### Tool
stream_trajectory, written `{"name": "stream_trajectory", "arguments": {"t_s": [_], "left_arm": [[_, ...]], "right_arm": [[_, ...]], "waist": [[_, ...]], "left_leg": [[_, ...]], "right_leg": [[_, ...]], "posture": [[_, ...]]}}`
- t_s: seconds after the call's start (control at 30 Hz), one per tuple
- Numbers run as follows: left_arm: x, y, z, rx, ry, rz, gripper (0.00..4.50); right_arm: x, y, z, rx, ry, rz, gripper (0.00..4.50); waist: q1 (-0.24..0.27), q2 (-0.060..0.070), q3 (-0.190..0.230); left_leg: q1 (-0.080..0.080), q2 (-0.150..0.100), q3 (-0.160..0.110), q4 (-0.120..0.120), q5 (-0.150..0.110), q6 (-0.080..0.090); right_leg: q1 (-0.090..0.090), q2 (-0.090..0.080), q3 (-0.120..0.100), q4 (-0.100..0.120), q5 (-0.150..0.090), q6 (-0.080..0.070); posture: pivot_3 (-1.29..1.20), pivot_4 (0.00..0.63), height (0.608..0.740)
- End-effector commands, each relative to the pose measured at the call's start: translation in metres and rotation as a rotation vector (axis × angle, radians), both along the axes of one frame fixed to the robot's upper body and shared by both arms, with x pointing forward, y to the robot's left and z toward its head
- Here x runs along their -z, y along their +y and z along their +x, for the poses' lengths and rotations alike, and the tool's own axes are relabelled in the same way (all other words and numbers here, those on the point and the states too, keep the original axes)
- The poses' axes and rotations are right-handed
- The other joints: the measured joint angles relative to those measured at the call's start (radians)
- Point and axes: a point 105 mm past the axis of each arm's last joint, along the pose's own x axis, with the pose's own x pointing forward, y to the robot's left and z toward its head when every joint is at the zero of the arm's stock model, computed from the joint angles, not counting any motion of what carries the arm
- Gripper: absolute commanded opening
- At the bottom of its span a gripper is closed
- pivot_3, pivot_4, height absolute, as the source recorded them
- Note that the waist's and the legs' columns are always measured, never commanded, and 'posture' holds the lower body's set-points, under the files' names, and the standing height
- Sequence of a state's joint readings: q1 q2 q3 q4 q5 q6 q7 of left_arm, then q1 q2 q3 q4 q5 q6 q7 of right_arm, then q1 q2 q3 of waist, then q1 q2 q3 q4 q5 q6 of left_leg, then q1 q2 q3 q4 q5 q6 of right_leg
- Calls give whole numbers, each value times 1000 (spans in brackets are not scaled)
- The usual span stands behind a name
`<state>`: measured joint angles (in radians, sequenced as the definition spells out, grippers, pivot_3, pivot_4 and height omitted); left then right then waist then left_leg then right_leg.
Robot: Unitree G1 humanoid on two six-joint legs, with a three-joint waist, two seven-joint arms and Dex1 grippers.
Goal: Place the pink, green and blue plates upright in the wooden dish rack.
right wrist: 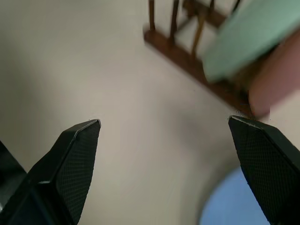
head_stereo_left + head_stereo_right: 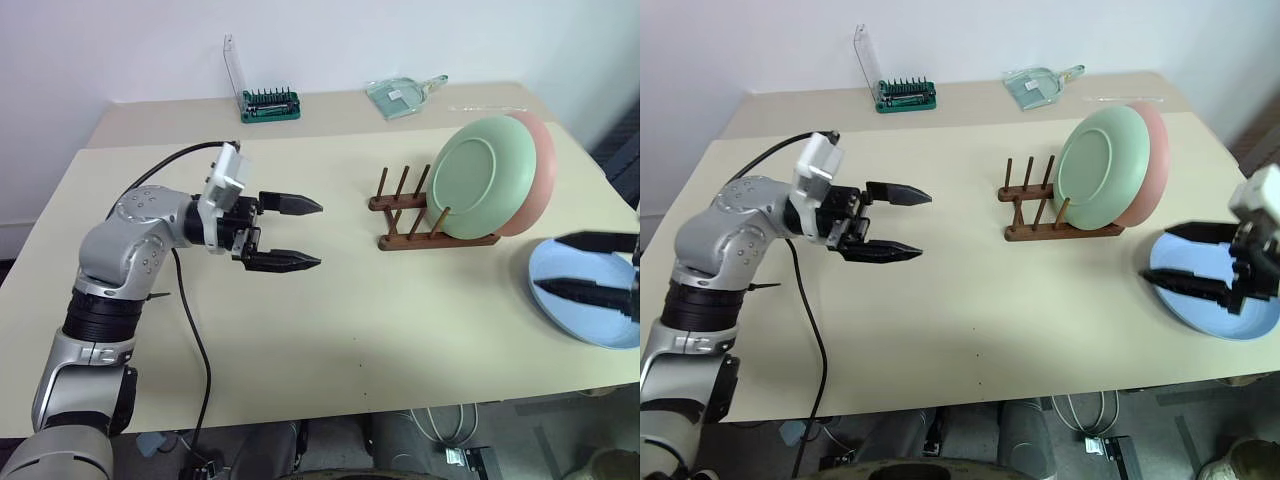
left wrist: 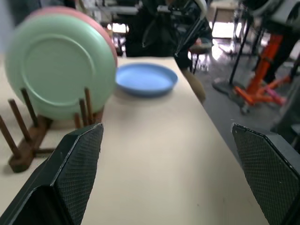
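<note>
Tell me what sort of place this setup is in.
Probably a robotics lab or workshop, not a kitchen. The dish rack and plates sit on a plain beige table against a bare white wall, a green screwdriver-bit set stands at the back, and the left wrist view shows orange equipment stands on a shiny floor.

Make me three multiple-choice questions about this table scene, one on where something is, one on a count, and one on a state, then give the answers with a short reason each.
1. Where is the blue plate?
A. In the rack
B. Flat on the table by the right claw
C. Held in the left claw

2. How many plates stand in the wooden dish rack?
A. One
B. Two
C. Three

3. How is the left claw?
A. Open, holding nothing
B. Shut on a plate
C. Shut on a peg

Answers: 1 B, it lies flat beside the rack; 2 B, the green plate and the pink plate behind it; 3 A, its fingers stand apart over bare table.
</note>
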<state>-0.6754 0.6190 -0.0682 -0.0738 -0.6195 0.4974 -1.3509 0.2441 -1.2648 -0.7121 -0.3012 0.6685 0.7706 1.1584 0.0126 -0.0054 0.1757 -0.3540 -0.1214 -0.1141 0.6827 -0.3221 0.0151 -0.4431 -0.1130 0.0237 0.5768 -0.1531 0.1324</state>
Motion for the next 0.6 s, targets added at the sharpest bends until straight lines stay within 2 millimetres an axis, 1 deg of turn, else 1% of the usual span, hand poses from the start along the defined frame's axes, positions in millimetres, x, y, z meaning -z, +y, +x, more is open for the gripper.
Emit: {"name": "stream_trajectory", "arguments": {"t_s": [0.03, 0.13, 0.2, 0.27, 0.3, 0.43, 0.57, 0.6], "left_arm": [[-6, -10, -4, 42, -98, 11, 4500], [0, -19, -8, 61, -145, 20, 4500], [-1, -23, -8, 61, -169, -4, 4500], [-1, -26, -9, 57, -185, -22, 4500], [0, -28, -10, 56, -200, -32, 4500], [3, -31, -13, 61, -209, -41, 4500], [4, -31, -14, 60, -203, -39, 4500], [4, -31, -14, 58, -202, -40, 4500]], "right_arm": [[15, -8, -1, 16, -1, -153, 4448], [38, -30, 5, 106, 7, -297, 4448], [49, -41, 5, 169, 48, -307, 4448], [61, -51, 3, 197, 78, -359, 4448], [65, -55, 4, 230, 82, -345, 4448], [81, -63, 4, 315, 126, -291, 4448], [87, -65, 5, 362, 140, -250, 4448], [88, -65, 5, 375, 142, -233, 4214]], "waist": [[1, 0, 0], [3, 0, 0], [3, 0, 0], [2, 0, 0], [2, 0, 0], [1, 0, 0], [1, 0, 0], [1, 0, 0]], "left_leg": [[0, 0, 0, 0, 0, 0], [0, -1, 0, 0, 0, 0], [-1, -1, 0, 1, 1, -2], [-1, -1, -1, 1, 1, -2], [-1, -1, -1, 0, 1, -2], [-1, -1, -1, 0, 0, -1], [-1, -1, -1, 0, 0, 0], [-1, -1, -1, 0, 0, 0]], "right_leg": [[0, 0, 0, 0, 0, 0], [0, -1, 0, 0, 0, 0], [0, -1, 0, 0, 0, 0], [-1, -1, 0, 0, 0, 0], [-1, -1, 0, 0, 0, 0], [0, -1, 0, 0, 0, 0], [-1, -1, 0, 0, 0, 0], [-1, -1, 0, 0, 0, 0]], "posture": [[0, 150, 740], [0, 150, 740], [0, 150, 740], [0, 150, 740], [0, 150, 740], [0, 150, 740], [0, 150, 740], [0, 150, 740]]}}
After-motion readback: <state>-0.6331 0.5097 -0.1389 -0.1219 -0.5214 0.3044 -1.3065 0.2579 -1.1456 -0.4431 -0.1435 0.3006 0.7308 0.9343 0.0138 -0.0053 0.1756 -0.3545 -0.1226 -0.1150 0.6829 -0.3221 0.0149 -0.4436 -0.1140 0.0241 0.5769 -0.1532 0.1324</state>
